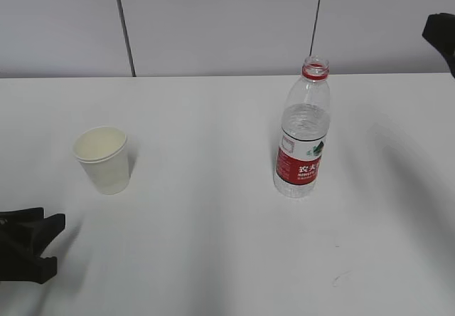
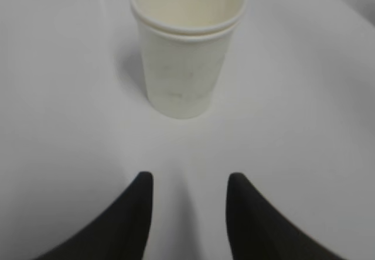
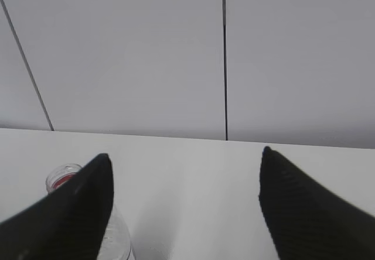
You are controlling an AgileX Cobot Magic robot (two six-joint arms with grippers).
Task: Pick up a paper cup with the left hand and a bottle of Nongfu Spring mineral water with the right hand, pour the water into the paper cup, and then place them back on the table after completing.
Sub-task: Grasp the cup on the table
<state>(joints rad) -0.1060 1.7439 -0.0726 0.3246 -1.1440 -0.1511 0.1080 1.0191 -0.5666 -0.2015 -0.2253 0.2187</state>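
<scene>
The exterior camera looks down at a slant across the white table (image 1: pixel 213 259) toward a panelled wall. The left wrist camera sits low, close to the paper cup (image 2: pixel 186 49), also at the exterior's left. The right wrist camera faces the wall, the bottle (image 3: pixel 64 178) at lower left.

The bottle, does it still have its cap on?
No, the bottle stands on the table with an open mouth, and only the red ring is left around its neck.

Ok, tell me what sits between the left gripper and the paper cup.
Nothing visible does. The left gripper is open, facing the paper cup across bare table.
</scene>
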